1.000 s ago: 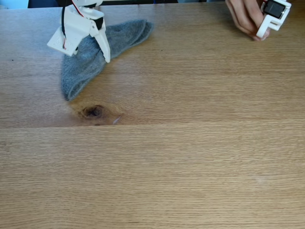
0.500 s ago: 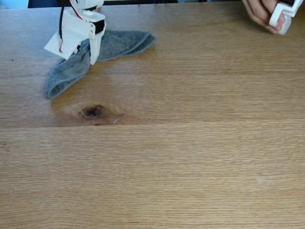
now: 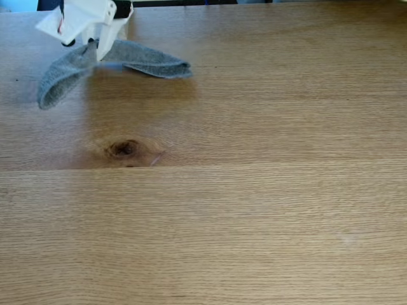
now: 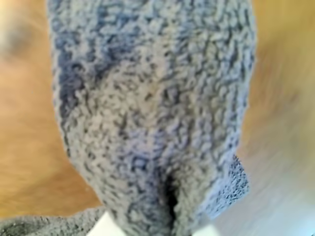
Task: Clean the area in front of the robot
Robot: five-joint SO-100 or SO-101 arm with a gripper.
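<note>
Dark strip [image 3: 191, 2] beyond the far table edge, pale blue patch [image 3: 16, 5] at top left, soft daylight

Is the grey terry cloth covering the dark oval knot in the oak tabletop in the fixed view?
No, the grey terry cloth is near the far left corner, apart from the dark oval knot, which is fully exposed.

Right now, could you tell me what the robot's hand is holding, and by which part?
The hand is pinching the grey terry cloth near its middle fold, with both ends hanging above the tabletop.
</note>
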